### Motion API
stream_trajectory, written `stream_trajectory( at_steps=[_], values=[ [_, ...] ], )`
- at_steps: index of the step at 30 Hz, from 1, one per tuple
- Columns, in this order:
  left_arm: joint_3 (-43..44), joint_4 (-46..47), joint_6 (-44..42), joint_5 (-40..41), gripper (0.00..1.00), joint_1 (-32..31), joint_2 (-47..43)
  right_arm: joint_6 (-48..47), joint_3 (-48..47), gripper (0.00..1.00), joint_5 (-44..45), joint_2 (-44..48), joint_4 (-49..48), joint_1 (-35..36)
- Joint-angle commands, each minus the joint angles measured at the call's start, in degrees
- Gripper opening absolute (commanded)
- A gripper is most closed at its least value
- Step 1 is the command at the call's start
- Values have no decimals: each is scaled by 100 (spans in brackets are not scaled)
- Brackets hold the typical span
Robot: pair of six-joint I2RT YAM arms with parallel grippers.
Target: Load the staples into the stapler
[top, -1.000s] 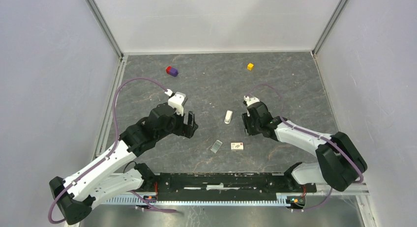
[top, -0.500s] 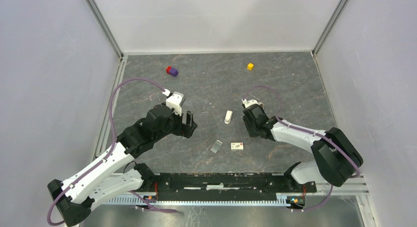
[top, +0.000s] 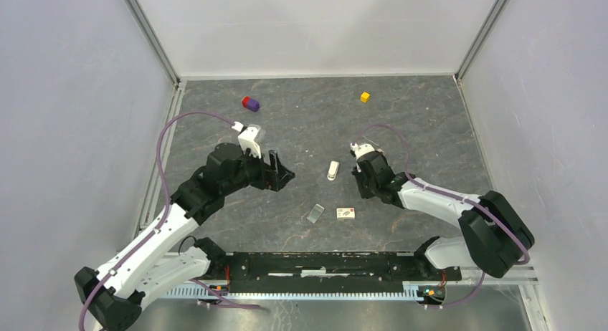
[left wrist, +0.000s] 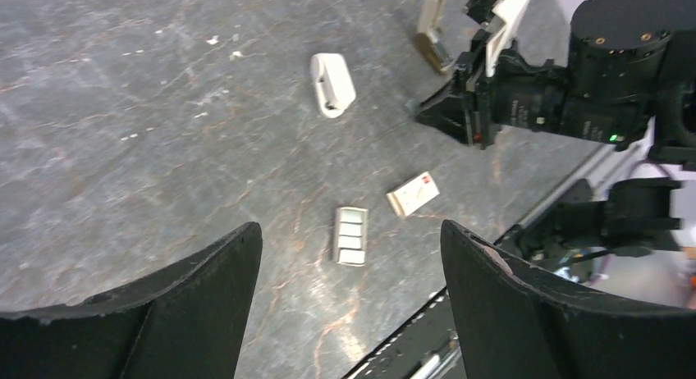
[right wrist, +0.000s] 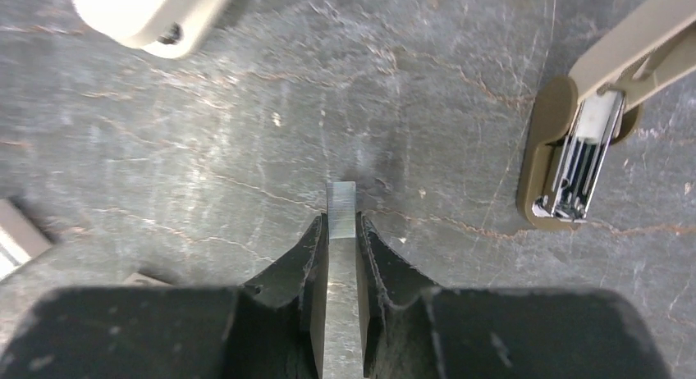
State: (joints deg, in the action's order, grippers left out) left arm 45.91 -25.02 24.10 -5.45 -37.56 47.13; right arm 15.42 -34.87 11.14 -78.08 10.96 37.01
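Note:
The stapler lies opened on the table, a pale beige body with a grey metal channel showing. In the right wrist view it is to the right of my fingers. It also shows in the left wrist view, the stapler lying just behind the right arm. My right gripper is shut on a silver strip of staples that sticks out past the fingertips, low over the table. Seen from above, the right gripper sits right of centre. My left gripper hangs open and holds nothing; its fingers frame the table.
A white rounded plastic piece lies between the arms. A small staple box and a clear tray lie nearer the front rail. A purple-red cube and a yellow cube sit far back. Walls close three sides.
My right gripper's jaws have closed onto the staple strip and the gripper stayed in place. The left arm swung its gripper a little to the right and stayed open.

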Motion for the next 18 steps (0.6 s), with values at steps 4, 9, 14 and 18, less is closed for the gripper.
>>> stream_trajectory(
  at_steps=[4,9,14,18],
  values=[
    [30,1113,663,-1210,85,228,317,-218,174,19,-1063,693,-987,6],
    [-165,2198,1071,-1928,86,474,667,267,429,20,-2679,1092,-2101,-62],
    [-614,4017,1937,-2668,85,626,1001,1565,865,21,-4202,1281,-3883,-301],
    [-783,4676,2128,-2816,84,627,1286,2652,1184,22,-4806,1225,-5401,-414]
  ],
)
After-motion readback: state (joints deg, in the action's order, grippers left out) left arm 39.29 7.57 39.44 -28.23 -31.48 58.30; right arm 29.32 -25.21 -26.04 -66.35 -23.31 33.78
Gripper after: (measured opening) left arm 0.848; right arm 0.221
